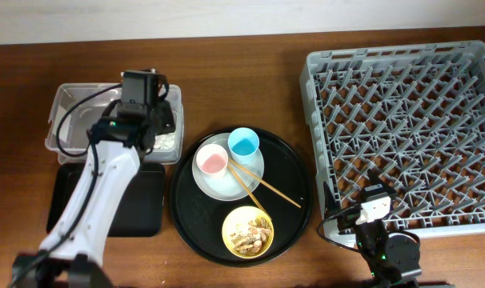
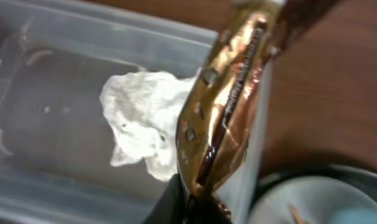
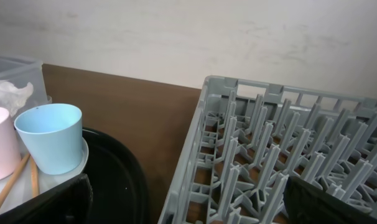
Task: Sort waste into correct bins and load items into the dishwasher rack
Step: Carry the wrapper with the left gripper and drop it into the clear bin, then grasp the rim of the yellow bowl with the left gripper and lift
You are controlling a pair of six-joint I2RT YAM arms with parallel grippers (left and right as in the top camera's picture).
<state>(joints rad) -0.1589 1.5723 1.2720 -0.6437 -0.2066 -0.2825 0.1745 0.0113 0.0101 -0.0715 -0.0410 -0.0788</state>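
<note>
The wrapper [image 2: 229, 106] is a glossy, crinkled gold-brown foil with dark print. It stands nearly upright, leaning a little to the right. Its lower end sits between the dark fingers of the left gripper [image 2: 191, 208], which is clamped on it. The rest of the foil rises away from the fingertips.

In the left wrist view, the wrapper stands in front of the right wall of the clear box [image 2: 45, 74]. The crumpled white napkin [image 2: 145, 124] lies inside the box, just left of the foil and apart from the gripper. Overhead, the left arm reaches over the box's right end. The shallow black tray [image 1: 150, 210] lies just beside the box, partly under the arm.

On the round tray [image 1: 294, 188] sits the plate [image 1: 218, 189]. On the plate are the pink cup [image 1: 212, 160] and the blue cup [image 1: 244, 142], and the chopsticks [image 1: 265, 187] lie across its rim. The yellow bowl [image 1: 230, 220] sits beside the plate and holds beige scraps [image 1: 250, 234]. All of these are well apart from both grippers.

The right gripper [image 3: 188, 202] is at the near edge of the rack [image 1: 402, 72]. Its jaws are spread wide with nothing in them.
</note>
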